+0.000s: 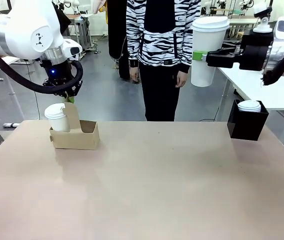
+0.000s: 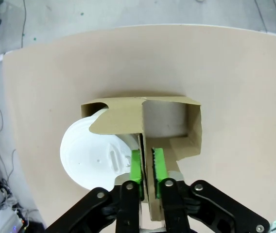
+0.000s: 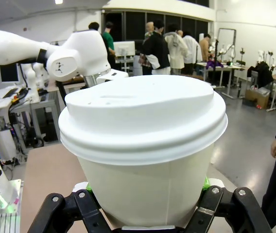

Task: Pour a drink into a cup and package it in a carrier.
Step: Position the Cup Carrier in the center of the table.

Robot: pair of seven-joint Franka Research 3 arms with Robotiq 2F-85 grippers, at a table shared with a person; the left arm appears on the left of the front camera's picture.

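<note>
A brown cardboard carrier (image 1: 82, 136) stands on the table at the left, with a lidded white cup (image 1: 57, 118) in its left slot. My left gripper (image 1: 69, 100) comes down on the upright centre handle. In the left wrist view the green pads (image 2: 136, 164) press the handle (image 2: 147, 160) from both sides, next to the cup's lid (image 2: 92, 155); the carrier's other slot (image 2: 169, 119) is empty. My right gripper (image 1: 202, 56) is shut on a second lidded white cup (image 1: 209, 50), held upright high at the right; it looms close (image 3: 145, 145) in the right wrist view. The drink is hidden.
A black box (image 1: 247, 125) holding white lids (image 1: 249, 105) stands at the table's right far edge. A person in a black-and-white striped top (image 1: 162, 30) stands beyond the far edge, hands down. The tan table (image 1: 152, 185) stretches bare across the middle and front.
</note>
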